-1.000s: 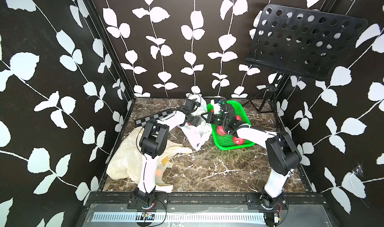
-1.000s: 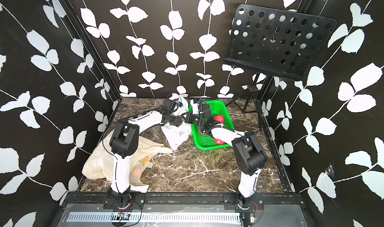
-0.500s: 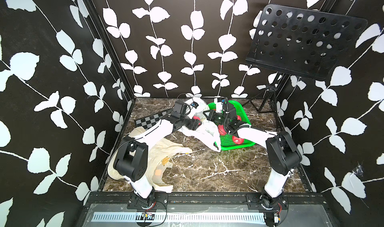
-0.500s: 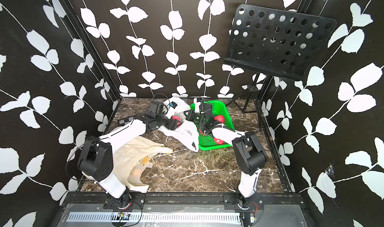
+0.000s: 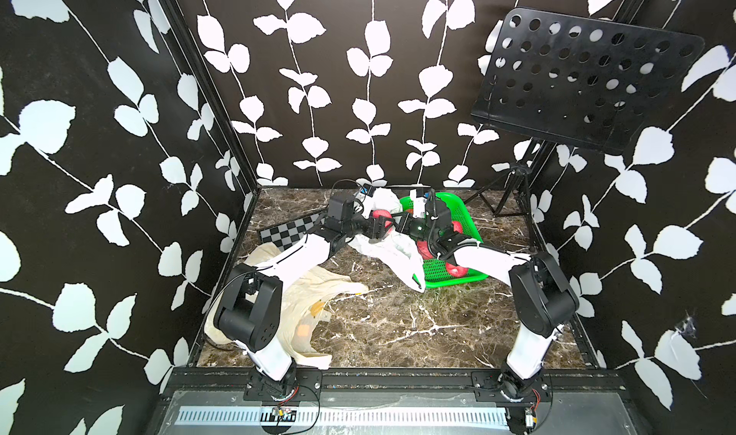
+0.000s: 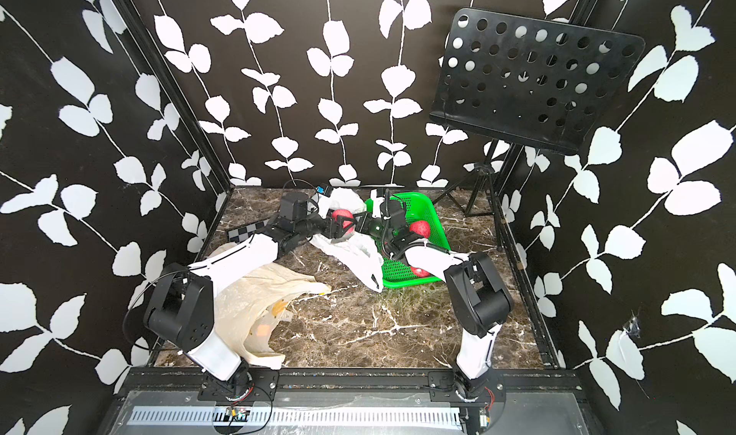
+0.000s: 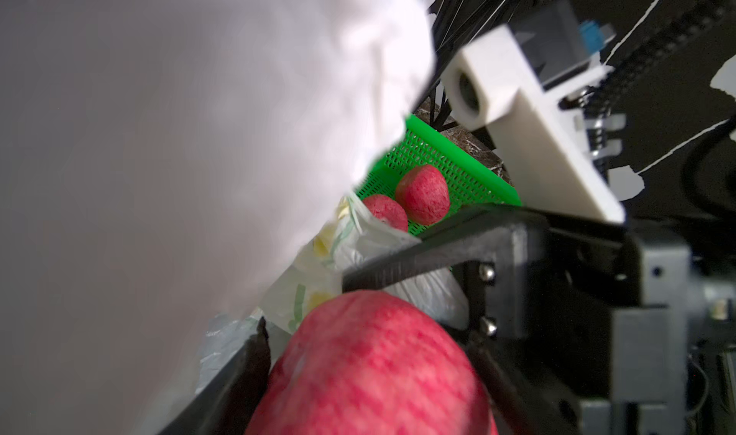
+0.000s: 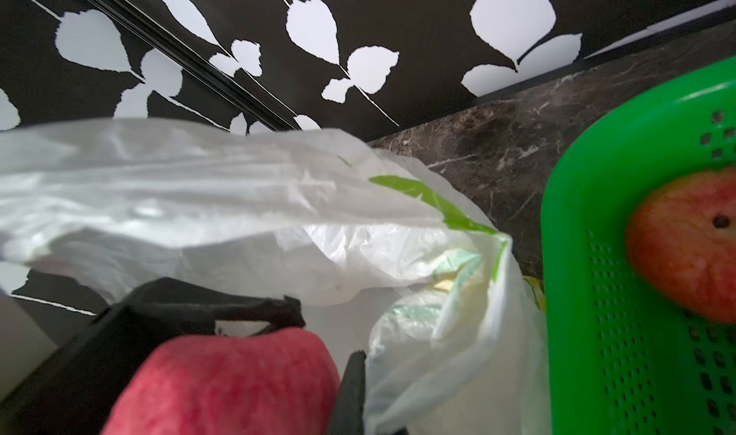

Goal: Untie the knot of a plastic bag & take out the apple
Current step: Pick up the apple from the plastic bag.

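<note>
Fingers [image 7: 239,377] of the left gripper [image 6: 343,225] are clamped around the bare red apple [image 7: 370,373], just above the white plastic bag [image 5: 398,254], while the right gripper [image 6: 360,226] faces it with fingers [image 7: 398,267] pressed together on a fold of that bag. Nearest the arm bases a cream bag [image 5: 306,293] lies crumpled on the tabletop [image 5: 398,325]; beyond it the white bag droops at the near corner of the green basket [image 5: 438,270] holding more apples [image 7: 424,194], with a checkerboard [image 5: 286,230] at the left and a music stand [image 5: 577,86] farthest back.
</note>
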{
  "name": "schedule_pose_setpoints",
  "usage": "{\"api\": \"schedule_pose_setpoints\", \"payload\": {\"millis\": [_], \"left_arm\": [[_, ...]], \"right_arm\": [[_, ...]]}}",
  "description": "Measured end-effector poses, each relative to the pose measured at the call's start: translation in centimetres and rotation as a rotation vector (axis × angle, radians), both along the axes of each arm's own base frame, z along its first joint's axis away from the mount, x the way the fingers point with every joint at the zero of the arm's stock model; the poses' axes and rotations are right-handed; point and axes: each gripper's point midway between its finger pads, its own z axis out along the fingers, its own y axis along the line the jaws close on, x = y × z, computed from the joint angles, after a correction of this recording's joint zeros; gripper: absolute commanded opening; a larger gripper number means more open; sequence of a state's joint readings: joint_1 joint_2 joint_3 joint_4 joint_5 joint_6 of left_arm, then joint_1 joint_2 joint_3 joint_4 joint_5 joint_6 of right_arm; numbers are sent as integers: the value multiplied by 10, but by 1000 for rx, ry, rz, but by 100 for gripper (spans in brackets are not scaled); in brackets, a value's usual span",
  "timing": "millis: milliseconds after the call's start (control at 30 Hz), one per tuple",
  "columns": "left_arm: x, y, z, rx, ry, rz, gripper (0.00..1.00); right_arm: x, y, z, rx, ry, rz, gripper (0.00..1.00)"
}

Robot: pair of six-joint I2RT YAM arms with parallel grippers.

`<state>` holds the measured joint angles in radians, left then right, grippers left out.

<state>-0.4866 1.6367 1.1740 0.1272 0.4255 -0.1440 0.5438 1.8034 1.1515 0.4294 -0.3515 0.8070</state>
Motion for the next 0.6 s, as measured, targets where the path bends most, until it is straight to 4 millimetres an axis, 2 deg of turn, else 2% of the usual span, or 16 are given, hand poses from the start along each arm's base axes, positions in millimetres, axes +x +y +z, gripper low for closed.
{"api": "schedule_pose_setpoints", "payload": {"millis": [367, 600], "left_arm": [[-17, 23, 67, -153, -117, 0, 69], [-18, 25, 82, -331, -76, -23, 69]], "right_arm": [[6, -11, -8, -39, 6, -30, 0], [2, -15, -16, -114, -1, -29, 0]]}}
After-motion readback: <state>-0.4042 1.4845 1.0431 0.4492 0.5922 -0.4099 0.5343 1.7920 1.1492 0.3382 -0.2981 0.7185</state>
